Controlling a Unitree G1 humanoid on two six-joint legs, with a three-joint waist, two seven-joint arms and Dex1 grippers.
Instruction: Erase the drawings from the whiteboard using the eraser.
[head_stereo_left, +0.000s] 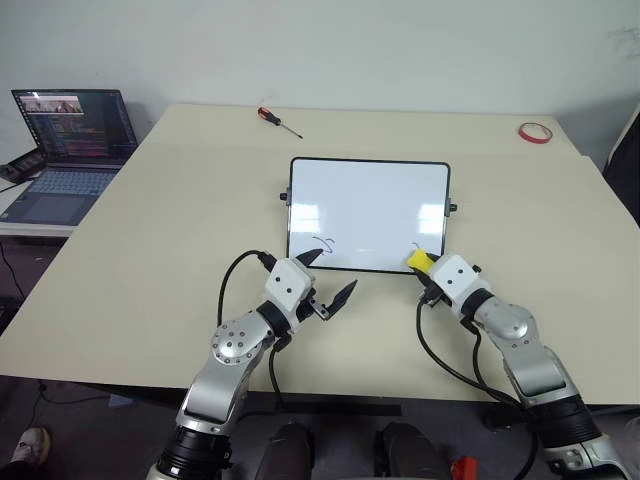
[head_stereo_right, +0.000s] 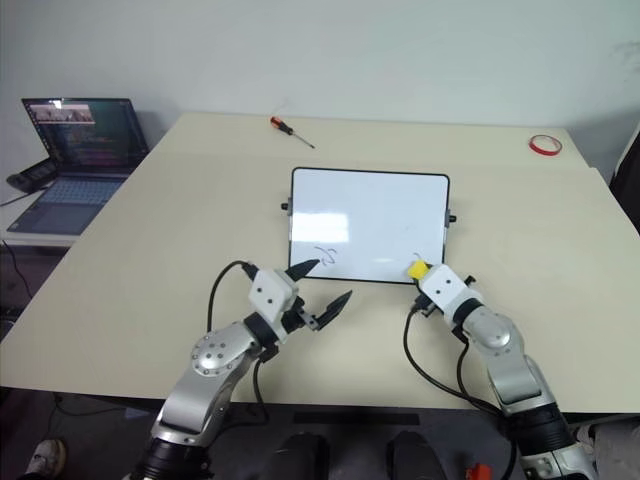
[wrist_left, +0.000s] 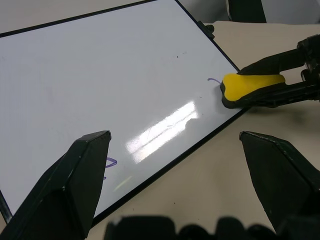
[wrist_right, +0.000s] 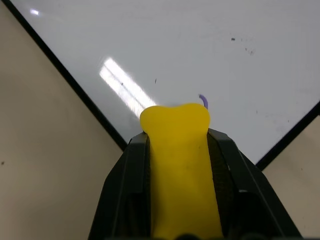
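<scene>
**Eraser at the board's near corner**

A big tan table (head_stereo_left: 150, 250) stands by a white wall. The whiteboard (head_stereo_left: 370, 210) lies in its middle. The right gripper (head_stereo_left: 422, 262) squeezes the yellow eraser (head_stereo_left: 419, 260) there, beside the drawings (head_stereo_left: 322, 245). The left gripper (head_stereo_left: 328, 277) is spread open.

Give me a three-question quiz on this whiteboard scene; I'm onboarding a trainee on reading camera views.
1. Which gripper holds the eraser: A left, B right, C neither?
2. True or false: the left gripper is shut on the screwdriver.
3. Fill in: the eraser sits at the whiteboard's near ____ corner, as the head camera sees it.

Key
1. B: the right gripper is shut on the eraser, beside a small drawing.
2. False: the left gripper is open and empty; the screwdriver lies far back on the table.
3. Right.
</scene>
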